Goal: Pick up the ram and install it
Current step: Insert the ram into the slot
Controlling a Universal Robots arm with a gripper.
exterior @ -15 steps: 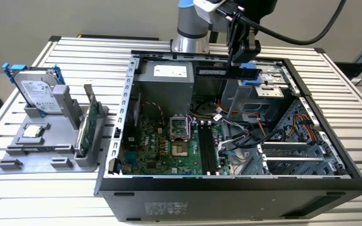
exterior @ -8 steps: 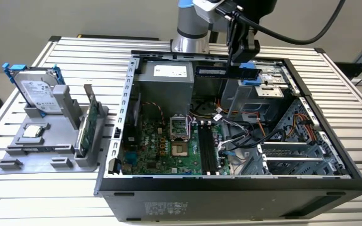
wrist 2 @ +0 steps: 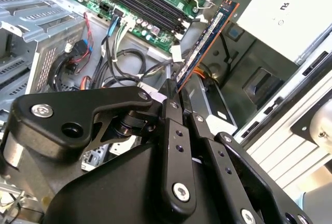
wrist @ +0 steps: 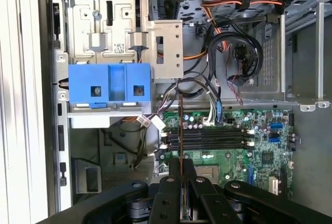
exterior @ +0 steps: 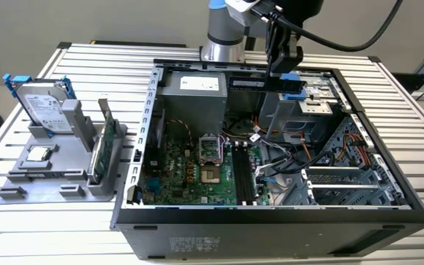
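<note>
My gripper [exterior: 284,74] hangs over the back part of the open computer case [exterior: 134,165], shut on the ram [exterior: 250,83]. The ram is a thin stick with dark chips, held level above the case's inside. In the second wrist view the ram [wrist 2: 207,40] juts out from between the fingertips of the gripper [wrist 2: 176,92] toward the motherboard. In the first wrist view the ram [wrist: 180,120] shows edge-on, rising from the gripper [wrist: 181,164], and crosses the black memory slots [wrist: 207,138]. On the motherboard the memory slots [exterior: 243,174] lie below and nearer the front.
A grey stand at the exterior view's left holds a silver hard drive with blue rails [exterior: 46,107], a green card [exterior: 105,146] and a square chip [exterior: 39,154]. Inside the case are the power supply [exterior: 194,91], a blue bracket [wrist: 109,86] and loose cables [exterior: 286,160].
</note>
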